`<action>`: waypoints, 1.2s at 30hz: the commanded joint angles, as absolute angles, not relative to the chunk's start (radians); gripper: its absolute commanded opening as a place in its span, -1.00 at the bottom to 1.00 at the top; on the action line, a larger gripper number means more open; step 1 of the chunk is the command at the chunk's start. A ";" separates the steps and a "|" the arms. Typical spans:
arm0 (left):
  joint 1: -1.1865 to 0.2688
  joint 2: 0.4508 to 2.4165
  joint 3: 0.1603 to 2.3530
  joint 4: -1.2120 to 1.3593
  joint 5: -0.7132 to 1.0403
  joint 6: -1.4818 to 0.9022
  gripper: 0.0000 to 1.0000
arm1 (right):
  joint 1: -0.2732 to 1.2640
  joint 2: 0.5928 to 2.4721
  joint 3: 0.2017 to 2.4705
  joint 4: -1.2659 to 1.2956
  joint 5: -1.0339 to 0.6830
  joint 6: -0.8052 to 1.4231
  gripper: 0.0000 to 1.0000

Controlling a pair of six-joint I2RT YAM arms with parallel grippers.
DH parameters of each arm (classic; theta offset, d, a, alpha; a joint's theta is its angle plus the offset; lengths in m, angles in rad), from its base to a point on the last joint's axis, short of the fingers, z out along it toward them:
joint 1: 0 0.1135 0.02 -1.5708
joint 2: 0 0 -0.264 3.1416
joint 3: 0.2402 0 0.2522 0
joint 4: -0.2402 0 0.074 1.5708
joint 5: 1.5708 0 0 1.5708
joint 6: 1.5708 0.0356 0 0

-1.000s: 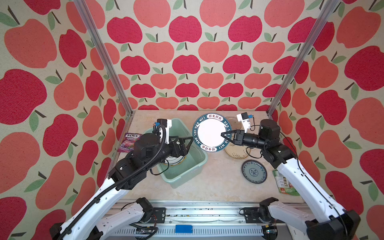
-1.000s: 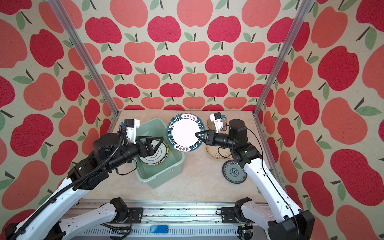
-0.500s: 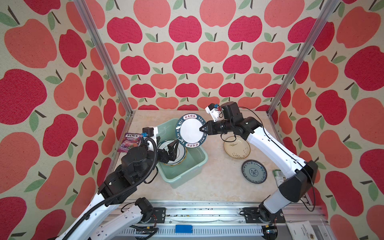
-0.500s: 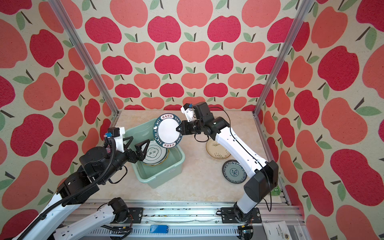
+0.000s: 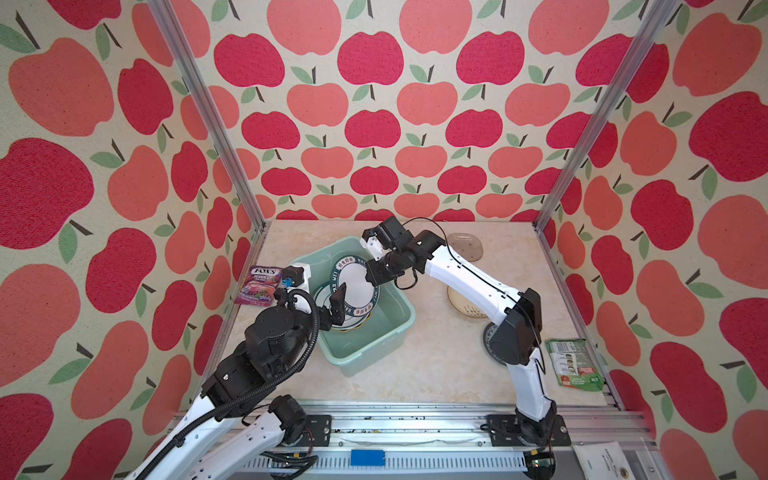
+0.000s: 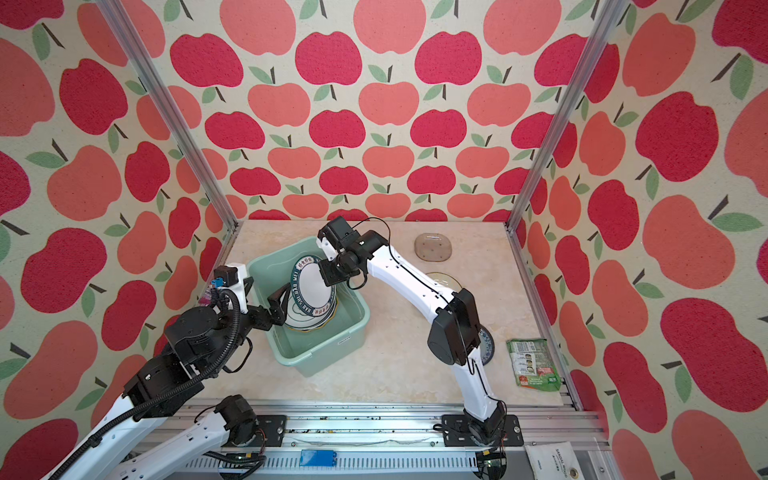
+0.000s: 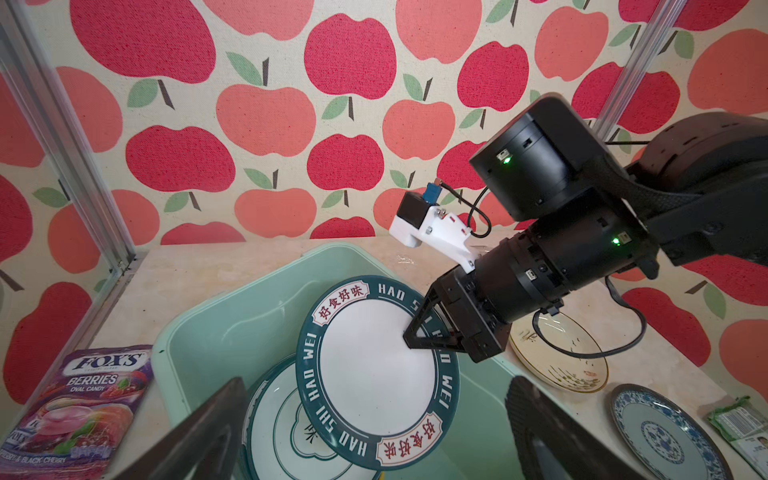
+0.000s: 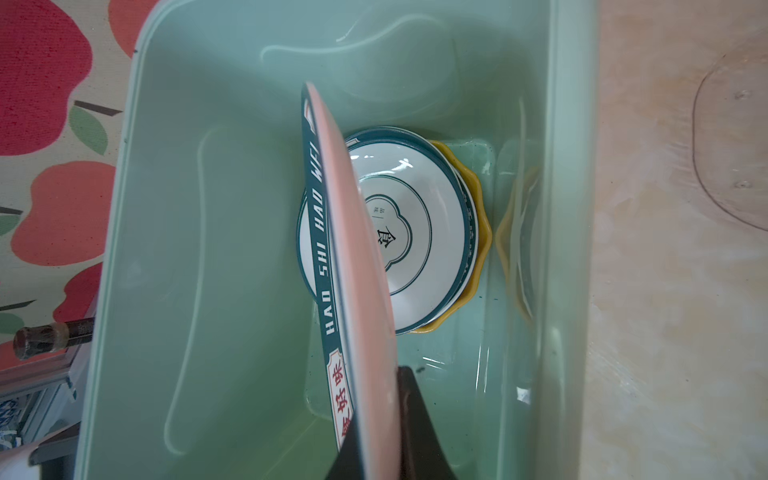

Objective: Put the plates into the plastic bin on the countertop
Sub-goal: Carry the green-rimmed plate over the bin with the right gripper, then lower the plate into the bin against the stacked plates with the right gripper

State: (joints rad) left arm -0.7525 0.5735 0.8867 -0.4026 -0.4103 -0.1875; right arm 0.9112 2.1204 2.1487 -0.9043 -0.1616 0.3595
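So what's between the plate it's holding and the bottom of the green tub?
Stacked plates: a white green-ringed plate over a yellow scalloped plate, clearest in the right wrist view.

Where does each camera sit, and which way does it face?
Top views: high in front, facing down on the countertop, bin, left arm and right arm.
Left wrist: on the left arm, facing the lettered plate in the right tool; its open left tool shows.
Right wrist: on the right arm, facing down into the bin along that plate; its fingertips show.
Shared: all show bin and plate.
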 commanded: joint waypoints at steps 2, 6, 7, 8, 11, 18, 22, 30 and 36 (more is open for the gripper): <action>-0.741 0.561 0.864 -0.353 -0.442 -0.137 0.98 | 0.920 2.182 2.235 -0.924 -0.160 0.355 -1.00; -0.735 0.560 0.859 -0.363 -0.430 -0.137 0.98 | 0.931 2.242 2.277 -0.924 -0.189 0.362 -1.00; -0.733 0.558 0.858 -0.364 -0.428 -0.138 0.98 | 0.933 2.253 2.284 -0.922 -0.196 0.364 -1.00; -0.732 0.557 0.856 -0.365 -0.426 -0.140 0.98 | 0.933 2.261 2.288 -0.920 -0.202 0.366 -1.00; -0.728 0.552 0.846 -0.361 -0.423 -0.146 0.98 | 0.934 2.280 2.292 -0.908 -0.218 0.378 -1.00; -0.716 0.551 0.837 -0.363 -0.413 -0.143 0.98 | 0.934 2.314 2.293 -0.879 -0.241 0.399 -0.95; -0.710 0.545 0.837 -0.367 -0.411 -0.134 0.98 | 0.934 2.336 2.293 -0.860 -0.251 0.418 -0.94; -0.692 0.534 0.834 -0.370 -0.401 -0.130 0.98 | 0.934 2.376 2.314 -0.852 -0.275 0.433 -0.90; -0.682 0.523 0.833 -0.371 -0.400 -0.124 0.98 | 0.937 2.394 2.319 -0.854 -0.273 0.434 -0.86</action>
